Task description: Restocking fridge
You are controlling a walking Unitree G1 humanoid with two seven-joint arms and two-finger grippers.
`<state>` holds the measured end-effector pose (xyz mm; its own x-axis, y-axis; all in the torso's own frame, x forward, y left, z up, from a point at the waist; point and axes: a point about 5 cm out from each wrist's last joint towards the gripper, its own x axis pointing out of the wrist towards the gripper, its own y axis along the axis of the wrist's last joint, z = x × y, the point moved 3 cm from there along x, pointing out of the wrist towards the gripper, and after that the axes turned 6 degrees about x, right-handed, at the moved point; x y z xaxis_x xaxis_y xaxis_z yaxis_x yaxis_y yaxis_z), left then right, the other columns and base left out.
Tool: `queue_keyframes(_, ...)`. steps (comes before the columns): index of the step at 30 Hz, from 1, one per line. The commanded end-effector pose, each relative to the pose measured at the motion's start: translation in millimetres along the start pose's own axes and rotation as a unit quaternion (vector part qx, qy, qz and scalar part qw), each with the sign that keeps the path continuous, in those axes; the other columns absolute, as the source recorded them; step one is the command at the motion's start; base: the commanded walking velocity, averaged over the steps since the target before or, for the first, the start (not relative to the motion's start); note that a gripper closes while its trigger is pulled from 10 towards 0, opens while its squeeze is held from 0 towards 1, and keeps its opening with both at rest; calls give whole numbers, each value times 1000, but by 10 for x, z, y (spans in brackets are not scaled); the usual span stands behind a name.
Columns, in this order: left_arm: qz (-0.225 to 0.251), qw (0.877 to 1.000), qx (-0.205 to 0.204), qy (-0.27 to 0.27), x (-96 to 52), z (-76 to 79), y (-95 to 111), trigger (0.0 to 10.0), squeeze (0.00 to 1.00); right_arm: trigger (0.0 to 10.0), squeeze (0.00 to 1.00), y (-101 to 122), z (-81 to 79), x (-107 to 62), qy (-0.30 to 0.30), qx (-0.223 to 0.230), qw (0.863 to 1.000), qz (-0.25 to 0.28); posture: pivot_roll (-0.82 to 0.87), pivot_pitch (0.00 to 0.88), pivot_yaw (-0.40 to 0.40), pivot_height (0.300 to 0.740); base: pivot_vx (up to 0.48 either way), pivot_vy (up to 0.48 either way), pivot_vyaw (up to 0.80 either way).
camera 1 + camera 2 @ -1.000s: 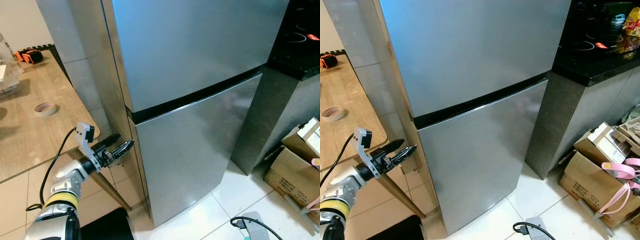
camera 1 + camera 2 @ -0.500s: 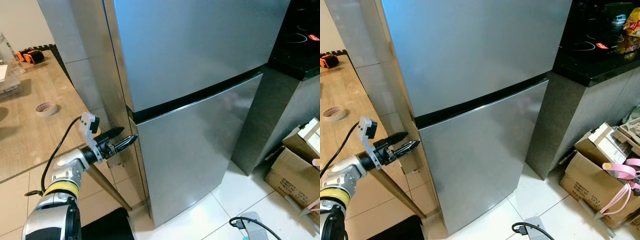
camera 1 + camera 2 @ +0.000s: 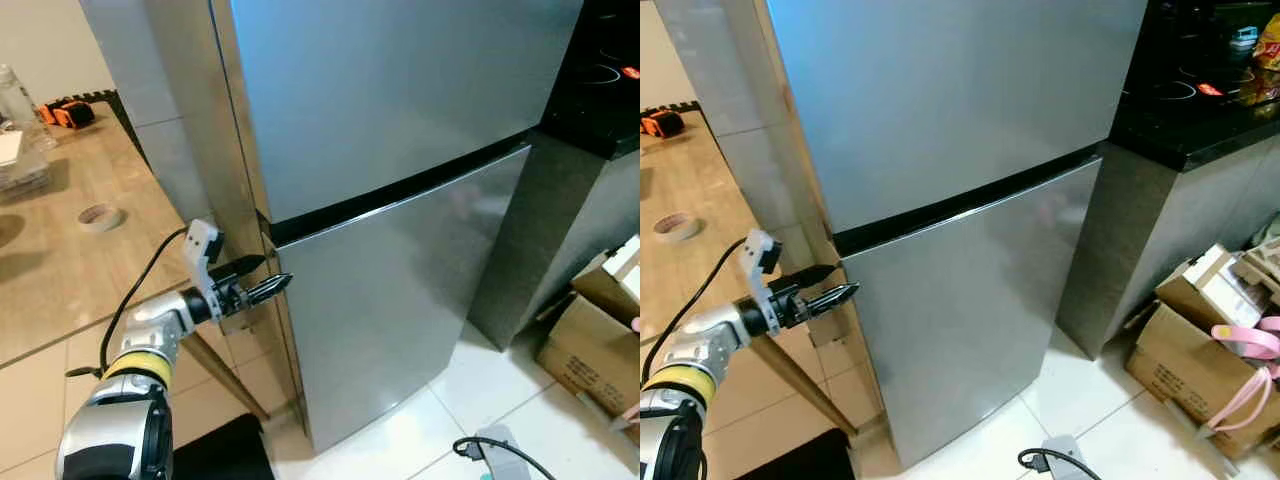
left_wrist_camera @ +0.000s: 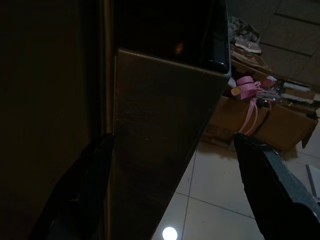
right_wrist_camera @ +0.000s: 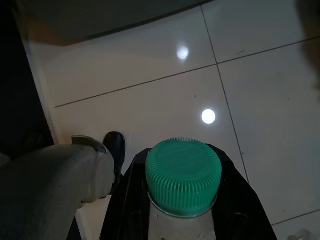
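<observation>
Dim view: left claw (image 4: 170,200) fingers spread either side of fridge door edge (image 4: 150,150); cardboard box (image 4: 265,125), pink strap (image 4: 247,87) beyond.

Light wooden counter (image 3: 60,270), left: carries a roll of beige tape (image 3: 101,216), an orange-and-black tool (image 3: 66,113). Black glossy countertop (image 3: 1200,125), right. Brown cardboard boxes (image 3: 1200,360) on white tiled floor (image 3: 1090,410), pink strap (image 3: 1245,340) draped over them. Black cable (image 3: 490,455) on floor.

Left arm (image 3: 150,335) extended forward, left gripper (image 3: 268,287) jaws apart; right gripper (image 5: 185,220) jaws clamped.
</observation>
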<state>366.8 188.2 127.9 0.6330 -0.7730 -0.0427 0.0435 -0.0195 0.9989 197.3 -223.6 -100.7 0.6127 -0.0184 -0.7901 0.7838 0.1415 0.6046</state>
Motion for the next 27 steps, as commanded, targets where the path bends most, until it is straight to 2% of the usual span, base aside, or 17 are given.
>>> queue_keyframes(1,-12,1000,8,-20,136,85,-24,10000,0,10000,0,-26,-17,-7,4,-7,1000,-1,-135,17,46,740,0,0,0)
queue_keyframes(8,-11,1000,27,-7,234,106,-11,10000,0,10000,0,-35,-18,-9,5,-12,1000,-2,-129,17,42,740,0,0,0)
queue_keyframes(15,-14,995,50,87,208,-66,23,10000,0,10000,0,-28,-16,-8,4,-14,1000,0,-135,14,47,740,0,0,0)
queue_keyframes(16,-14,995,50,87,208,-66,23,10000,0,10000,0,-28,-16,-8,4,-14,1000,0,-135,14,47,740,0,0,0)
queue_keyframes(21,-16,987,60,147,155,-195,68,10000,0,10000,0,-36,-17,-11,3,-12,1000,0,-139,17,50,740,0,0,0)
queue_keyframes(24,-11,988,53,145,163,-188,69,10000,0,10000,0,-46,-17,-13,3,-12,1000,-1,-139,17,50,740,0,0,0)
queue_keyframes(26,6,993,36,111,219,-111,76,10000,0,10000,0,-57,-19,-16,3,-11,1000,-2,-144,19,54,740,0,0,0)
queue_keyframes(27,12,997,29,72,260,-25,64,10000,0,10000,0,-60,-19,-16,3,-11,1000,-2,-144,19,54,740,0,0,0)
